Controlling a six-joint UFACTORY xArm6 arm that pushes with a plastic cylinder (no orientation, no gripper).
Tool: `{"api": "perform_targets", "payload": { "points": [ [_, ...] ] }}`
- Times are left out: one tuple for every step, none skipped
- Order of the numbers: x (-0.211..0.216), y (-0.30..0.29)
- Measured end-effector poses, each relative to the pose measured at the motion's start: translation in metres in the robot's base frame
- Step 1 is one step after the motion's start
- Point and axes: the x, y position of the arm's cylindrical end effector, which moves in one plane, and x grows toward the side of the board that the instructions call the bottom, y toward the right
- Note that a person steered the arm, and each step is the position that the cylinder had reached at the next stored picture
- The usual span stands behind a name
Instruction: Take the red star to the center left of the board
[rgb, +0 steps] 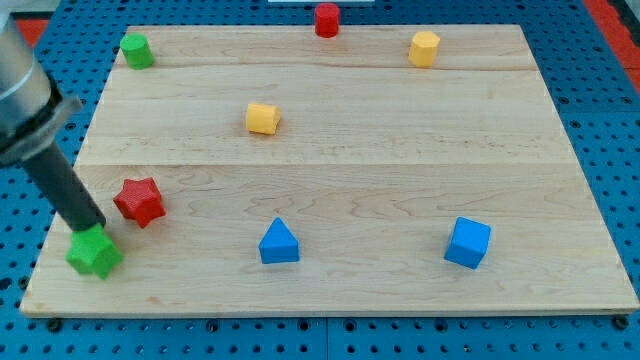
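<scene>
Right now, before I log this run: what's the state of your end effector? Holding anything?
No gripper: my tip holds nothing.
It sits at the green star's top edge, left of and just below the red star; contact cannot be told.

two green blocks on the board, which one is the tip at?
The green star at the view's bottom left: my tip meets its upper edge. The green cylinder sits far off at the view's top left.

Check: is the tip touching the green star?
Cannot tell. In the camera view my tip ends right at the green star's top edge, with no visible gap, but overlap could hide one. It is apart from the red star.
</scene>
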Motion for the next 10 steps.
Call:
{"api": "perform_targets", "payload": {
  "points": [
    [0.002, 0.006],
    [-0.05, 0.036],
    [-0.097, 0.085],
    [-0.098, 0.085],
    [-0.098, 0.085],
    [-0.091, 0.085],
    [-0.054, 0.076],
    [-0.057, 0.082],
    [-0.057, 0.082],
    [-0.057, 0.082]
  ]
}}
